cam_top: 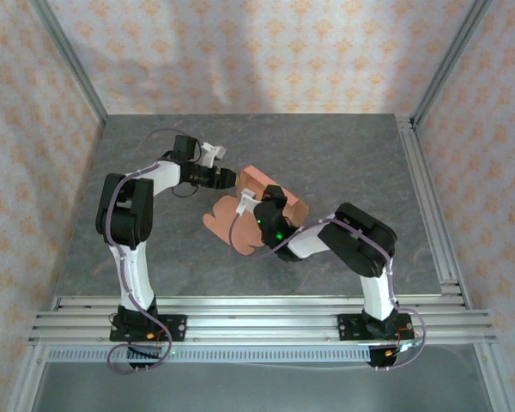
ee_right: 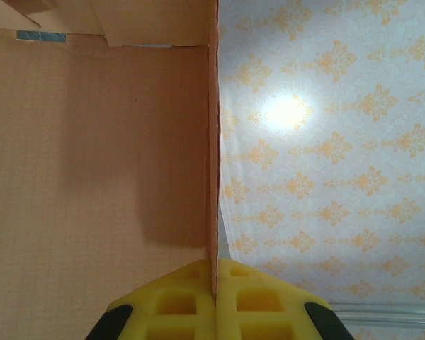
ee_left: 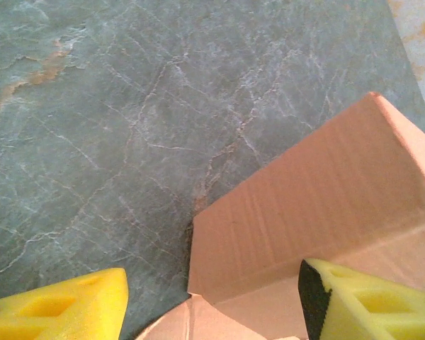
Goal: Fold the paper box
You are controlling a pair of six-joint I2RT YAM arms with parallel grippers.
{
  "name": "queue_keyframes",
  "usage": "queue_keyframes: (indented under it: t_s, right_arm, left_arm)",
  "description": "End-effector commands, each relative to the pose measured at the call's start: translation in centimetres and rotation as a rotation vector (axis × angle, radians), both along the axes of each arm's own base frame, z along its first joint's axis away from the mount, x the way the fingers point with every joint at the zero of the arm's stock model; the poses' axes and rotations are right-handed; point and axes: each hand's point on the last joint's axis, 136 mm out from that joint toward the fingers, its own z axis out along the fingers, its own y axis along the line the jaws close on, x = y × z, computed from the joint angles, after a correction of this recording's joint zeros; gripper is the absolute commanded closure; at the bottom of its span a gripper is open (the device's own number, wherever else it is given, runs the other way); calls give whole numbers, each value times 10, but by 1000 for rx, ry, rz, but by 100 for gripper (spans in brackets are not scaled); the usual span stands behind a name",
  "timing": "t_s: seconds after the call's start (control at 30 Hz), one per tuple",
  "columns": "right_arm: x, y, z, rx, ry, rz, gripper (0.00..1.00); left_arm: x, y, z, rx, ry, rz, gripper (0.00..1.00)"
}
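The paper box (cam_top: pixel 257 182) is salmon-orange card, partly folded, in the middle of the table with a rounded flap lying flat toward the near left. My right gripper (cam_top: pixel 273 199) reaches in from the near right. In the right wrist view it (ee_right: pixel 214 283) is shut on the edge of an upright card wall (ee_right: pixel 213 142), with the box's inside panel (ee_right: pixel 92 156) to the left. My left gripper (cam_top: pixel 230 178) is at the box's left end. Its yellow fingers (ee_left: pixel 78 304) stand open, straddling the corner of a raised box wall (ee_left: pixel 304 205).
The table top (cam_top: pixel 154 232) is grey marbled stone, bare to the left and beyond the box. Aluminium rails run along the near edge (cam_top: pixel 257 313) and the right side (cam_top: pixel 429 197). Patterned walls (cam_top: pixel 257 51) close in the back and both sides.
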Motion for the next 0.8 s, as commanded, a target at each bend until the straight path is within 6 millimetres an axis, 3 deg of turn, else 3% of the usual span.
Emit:
queue_keyframes:
  t_s: [0.0,0.53,0.77]
  right_arm:
    - [2,0,4,20,6,2,100]
    - [-1,3,3,34,63,28,100]
    - [-2,3,9,51,81,29,100]
  left_arm:
    - [-2,-9,26,-40,-98,-57,32]
    - [-6,-20,7,-11,-26,-104,36]
    - [-8,-21,6,-5,-24,-103,33]
